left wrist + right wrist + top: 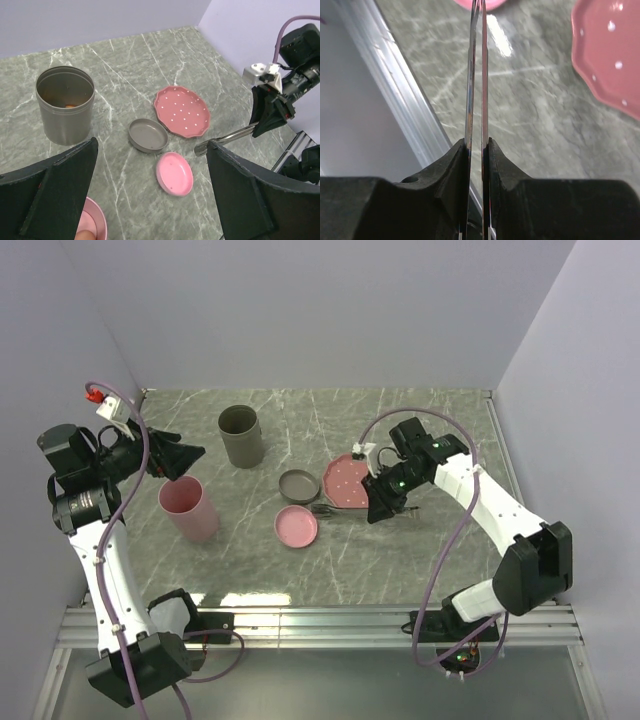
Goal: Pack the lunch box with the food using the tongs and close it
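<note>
Our right gripper (476, 150) is clenched on the tongs (477, 75). Their two thin, shiny metal arms are squeezed together between its black pads and point across the marbled grey table (540, 115) toward the smooth round pink lid (297, 527), beside the scalloped, white-dotted pink plate (612, 50). Our left gripper (180, 462) hangs spread wide and empty near the matte pink cup (188, 508).

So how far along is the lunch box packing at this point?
Done: the plate looks bare of food, and something orange lies in the grey container. In hand: the right gripper is shut on the tongs, squeezed together beside the plate; the left gripper is open by the pink container. Left: the grey lid and pink lid lie on the table, so closing remains.
</note>
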Controlling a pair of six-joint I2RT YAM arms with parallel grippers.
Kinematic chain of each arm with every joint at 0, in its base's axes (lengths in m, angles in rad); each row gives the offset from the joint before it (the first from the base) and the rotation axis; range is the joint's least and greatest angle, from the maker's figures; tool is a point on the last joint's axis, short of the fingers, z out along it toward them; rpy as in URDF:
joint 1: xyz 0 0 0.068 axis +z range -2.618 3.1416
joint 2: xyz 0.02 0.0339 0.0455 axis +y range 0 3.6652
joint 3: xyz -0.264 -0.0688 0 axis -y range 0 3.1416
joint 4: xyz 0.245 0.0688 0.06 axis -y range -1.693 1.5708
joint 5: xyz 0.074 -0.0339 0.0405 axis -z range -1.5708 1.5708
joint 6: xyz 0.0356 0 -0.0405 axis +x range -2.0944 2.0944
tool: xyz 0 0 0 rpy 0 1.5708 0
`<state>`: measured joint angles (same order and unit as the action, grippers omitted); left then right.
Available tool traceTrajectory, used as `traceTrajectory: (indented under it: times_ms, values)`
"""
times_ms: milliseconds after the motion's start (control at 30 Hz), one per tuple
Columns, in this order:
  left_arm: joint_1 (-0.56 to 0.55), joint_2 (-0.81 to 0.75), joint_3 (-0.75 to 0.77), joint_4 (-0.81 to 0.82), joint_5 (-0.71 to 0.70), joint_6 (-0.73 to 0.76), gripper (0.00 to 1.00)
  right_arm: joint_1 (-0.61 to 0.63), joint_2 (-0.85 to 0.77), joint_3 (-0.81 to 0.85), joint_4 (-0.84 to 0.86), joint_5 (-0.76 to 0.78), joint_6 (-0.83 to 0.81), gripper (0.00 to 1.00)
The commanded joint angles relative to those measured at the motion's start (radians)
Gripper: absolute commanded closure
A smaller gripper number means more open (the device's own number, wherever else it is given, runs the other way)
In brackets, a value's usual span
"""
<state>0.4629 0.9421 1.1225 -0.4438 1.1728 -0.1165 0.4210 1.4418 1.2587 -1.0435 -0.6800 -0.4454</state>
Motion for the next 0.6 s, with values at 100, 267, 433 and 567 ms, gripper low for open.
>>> traceTrajectory:
  times_ms: [100, 267, 433, 567]
  values:
    - [-0.007, -0.002, 0.011, 0.010, 0.013, 0.015, 0.04, 0.015, -0.080, -0.022, -0.009, 0.114, -0.059, 0.95]
    - [-0.013, -0.009, 0.005, -0.006, 0.005, 0.037, 0.04, 0.140, -0.127, -0.054, 0.008, 0.181, -0.075, 0.77]
    - [-0.017, -0.017, 0.002, -0.027, 0.004, 0.054, 0.04, 0.303, -0.159, -0.094, 0.071, 0.316, -0.053, 0.68]
    - [-0.017, -0.017, 0.007, -0.039, 0.002, 0.069, 0.04, 0.390, -0.118, -0.078, 0.092, 0.376, -0.035, 0.62]
